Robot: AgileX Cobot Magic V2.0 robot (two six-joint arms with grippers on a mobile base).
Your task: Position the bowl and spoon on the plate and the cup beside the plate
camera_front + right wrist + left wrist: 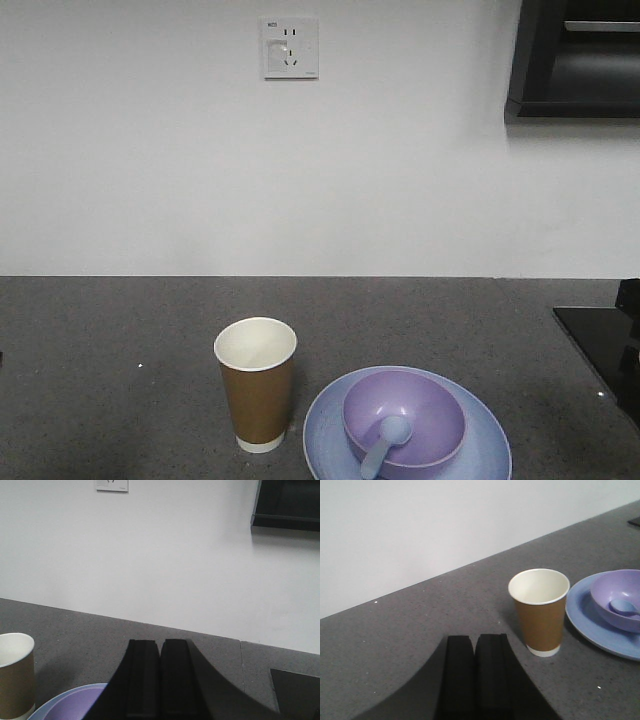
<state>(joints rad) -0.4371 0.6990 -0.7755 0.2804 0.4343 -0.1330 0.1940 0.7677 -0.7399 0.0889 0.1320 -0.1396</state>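
Observation:
The pale blue plate (480,455) lies on the grey counter at the front right. The purple bowl (430,400) sits on it, and the pale spoon (385,442) rests in the bowl with its handle over the near rim. Just left of the plate stands the brown paper cup (257,395), upright. In the left wrist view my left gripper (474,639) is shut and holds nothing, a short way left of the cup (540,617), with the plate (592,625), bowl (620,592) and spoon (622,606) beyond. My right gripper (160,642) is shut off to the right of the bowl (80,707), plate (47,709) and cup (15,680).
A white wall with a power socket (290,47) runs behind the counter. A dark shelf (575,60) hangs at the upper right. A black flat panel (600,345) lies on the counter at the right edge.

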